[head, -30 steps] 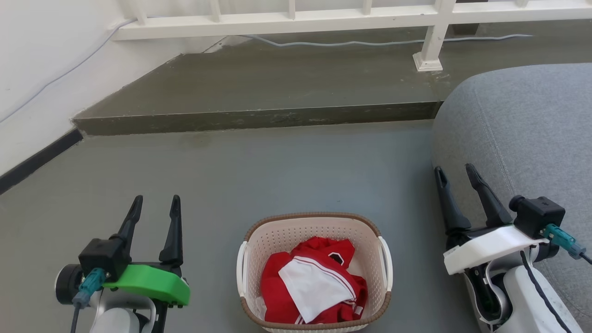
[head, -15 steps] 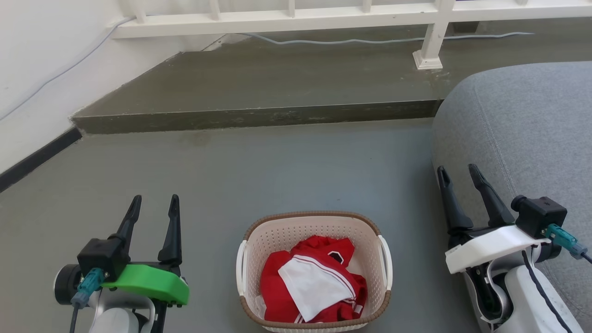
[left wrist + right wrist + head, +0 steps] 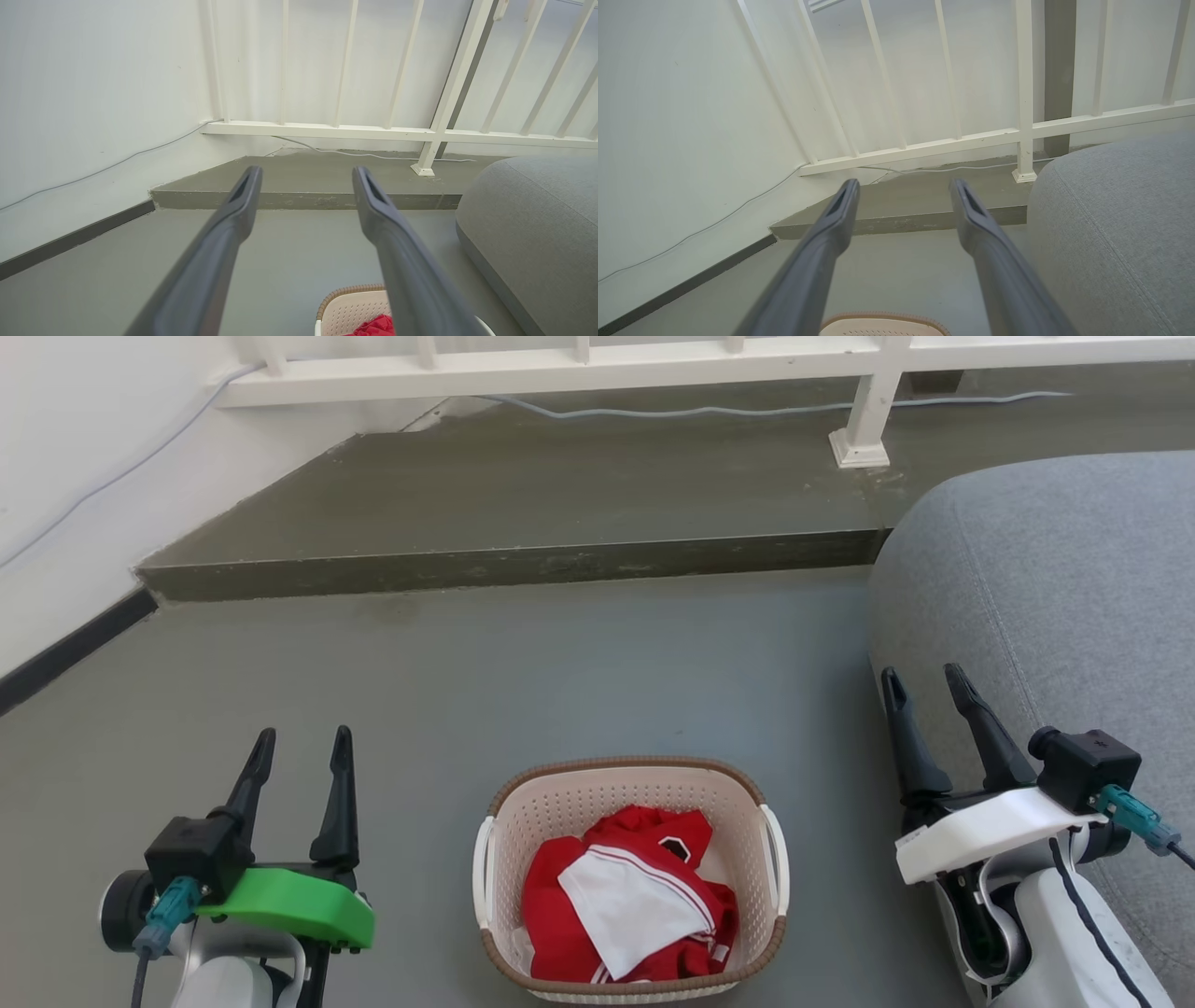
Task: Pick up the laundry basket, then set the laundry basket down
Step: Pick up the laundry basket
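Observation:
The laundry basket (image 3: 523, 821), cream perforated plastic with a brown woven-look rim and a white handle on each side, stands on the grey floor at the bottom centre of the head view. Red and white clothing lies inside it. My left gripper (image 3: 302, 739) is open to the basket's left, apart from it, holding nothing. On the basket's right my right gripper (image 3: 922, 679) is open and also holds nothing. A corner of the basket (image 3: 348, 310) shows at the bottom of the left wrist view between the left gripper (image 3: 306, 175) fingers. The basket's rim (image 3: 882, 322) shows below the right gripper (image 3: 903, 186).
A large grey cushion (image 3: 1064, 597) lies close on the right, beside my right arm. A raised grey step (image 3: 513, 565) crosses the floor ahead, with a white railing (image 3: 579, 359) and a cable behind it. A white wall (image 3: 75, 476) with a dark baseboard runs along the left.
The whole head view has shifted slightly, so the camera moved. The basket and both open grippers keep their places relative to each other.

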Controlling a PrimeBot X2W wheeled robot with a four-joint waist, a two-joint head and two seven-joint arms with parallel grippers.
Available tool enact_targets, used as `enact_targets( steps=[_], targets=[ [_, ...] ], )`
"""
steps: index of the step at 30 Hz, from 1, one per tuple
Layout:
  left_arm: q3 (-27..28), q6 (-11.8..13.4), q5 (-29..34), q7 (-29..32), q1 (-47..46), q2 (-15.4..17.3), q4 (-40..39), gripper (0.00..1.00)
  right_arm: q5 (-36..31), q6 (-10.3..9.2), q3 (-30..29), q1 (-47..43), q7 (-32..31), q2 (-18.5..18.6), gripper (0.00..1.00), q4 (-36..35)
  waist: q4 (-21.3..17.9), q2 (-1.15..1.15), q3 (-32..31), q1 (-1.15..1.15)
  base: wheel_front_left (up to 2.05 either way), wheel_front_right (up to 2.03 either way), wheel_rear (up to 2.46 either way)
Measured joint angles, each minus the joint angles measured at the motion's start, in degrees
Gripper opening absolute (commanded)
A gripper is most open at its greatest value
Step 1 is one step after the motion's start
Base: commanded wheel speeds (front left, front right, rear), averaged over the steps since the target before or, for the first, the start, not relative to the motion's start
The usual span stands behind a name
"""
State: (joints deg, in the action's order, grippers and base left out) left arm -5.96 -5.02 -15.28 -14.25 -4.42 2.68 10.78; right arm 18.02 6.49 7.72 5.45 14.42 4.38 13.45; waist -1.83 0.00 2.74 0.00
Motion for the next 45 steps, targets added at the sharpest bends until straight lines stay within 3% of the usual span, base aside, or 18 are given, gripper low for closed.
enact_targets(
  steps=[17, 29, 45],
  targets=[
    [0.2, -0.1, 0.2, 0.0, -0.8, -0.1, -0.5, 1.00, -0.5, 0.03, -1.3, 0.4, 0.0, -0.5, 1.00, 0.5, -1.3, 0.00, 5.6, 0.00, 0.00, 0.00, 0.00],
    [-0.6, -0.8, 1.0, 0.0, -5.6, -0.2, 0.1, 1.00, -0.4, 0.04, -2.1, 3.8, 0.0, -0.8, 1.00, 2.6, -2.4, 0.00, 13.2, 0.00, 0.00, 0.00, 0.00],
    [-3.5, -1.8, 1.0, -0.2, -13.9, -0.4, 9.9, 1.00, 0.1, 0.05, -2.6, 10.5, 0.0, -0.9, 1.00, 10.6, -3.1, 0.00, 24.9, 0.01, 0.00, 0.00, 0.00]
  ],
)
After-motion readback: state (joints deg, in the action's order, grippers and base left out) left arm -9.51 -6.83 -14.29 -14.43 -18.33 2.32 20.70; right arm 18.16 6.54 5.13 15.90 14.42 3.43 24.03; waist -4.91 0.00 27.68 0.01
